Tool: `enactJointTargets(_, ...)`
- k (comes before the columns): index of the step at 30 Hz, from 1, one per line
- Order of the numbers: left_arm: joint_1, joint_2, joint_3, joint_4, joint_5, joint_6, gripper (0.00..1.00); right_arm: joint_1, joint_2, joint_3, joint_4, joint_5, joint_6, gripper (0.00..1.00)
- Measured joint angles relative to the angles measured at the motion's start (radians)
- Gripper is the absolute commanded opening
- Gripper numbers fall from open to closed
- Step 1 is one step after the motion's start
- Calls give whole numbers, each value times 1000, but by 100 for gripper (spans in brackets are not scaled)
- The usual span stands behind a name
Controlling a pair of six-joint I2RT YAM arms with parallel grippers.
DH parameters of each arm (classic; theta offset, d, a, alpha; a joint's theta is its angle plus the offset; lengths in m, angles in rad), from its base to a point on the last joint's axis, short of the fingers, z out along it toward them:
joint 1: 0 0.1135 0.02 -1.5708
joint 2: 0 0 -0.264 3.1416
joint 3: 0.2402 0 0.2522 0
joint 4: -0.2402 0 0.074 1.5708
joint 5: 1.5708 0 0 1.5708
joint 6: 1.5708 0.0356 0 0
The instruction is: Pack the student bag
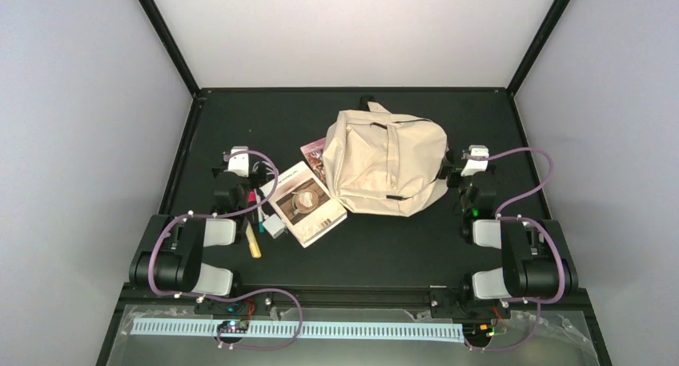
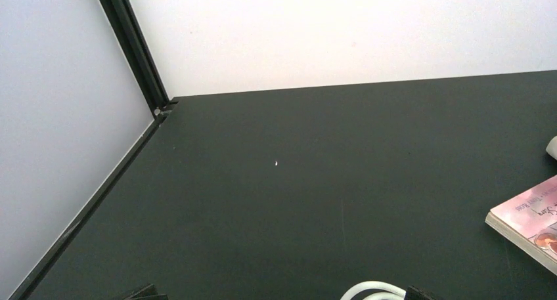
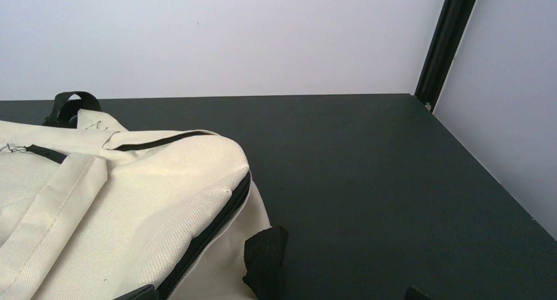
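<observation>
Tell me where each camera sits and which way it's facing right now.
Top: above and behind the bases, looking down on the table; left arm and right arm both show, bag mid-table.
Left wrist: low over the table, facing the far left corner; only dark left fingertips show at the bottom edge.
Right wrist: low, facing the far right corner, bag at left; both right fingertips barely show.
Shared: top and right wrist both see the bag; top and left wrist the pink book.

- matte black tabletop [image 1: 360, 250]
- white paperback book, coffee-cup cover [image 1: 304, 203], lying flat
- pink-covered book [image 1: 314, 150] just beyond it
- yellow marker pen [image 1: 253, 242] left of the paperback
</observation>
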Motion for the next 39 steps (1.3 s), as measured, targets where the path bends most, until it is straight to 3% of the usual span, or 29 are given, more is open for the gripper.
enactJointTargets(5, 1, -3, 2, -5, 7, 0, 99, 0, 0, 0, 0, 0, 0, 100)
enactJointTargets(9, 9, -65, 105, -203, 31, 0, 99, 0, -21, 10, -45, 5, 1, 100)
enactJointTargets(17, 20, -208, 414, -537, 97, 117, 99, 0, -307, 401, -537, 10, 89, 100)
enactJointTargets(22, 20, -203, 681, -930, 213, 186, 99, 0, -285, 575, -806, -68, 192, 100)
enactJointTargets(26, 21, -222, 741, -1143, 318, 224, 99, 0, -188, 605, -1031, -95, 253, 98)
enactJointTargets(34, 21, -290, 737, -1382, 451, 260, 99, 0, -1, 587, -1206, -214, 294, 77)
enactJointTargets(39, 21, -307, 735, -1428, 484, 262, 99, 1, 91, 611, -1230, -297, 294, 46)
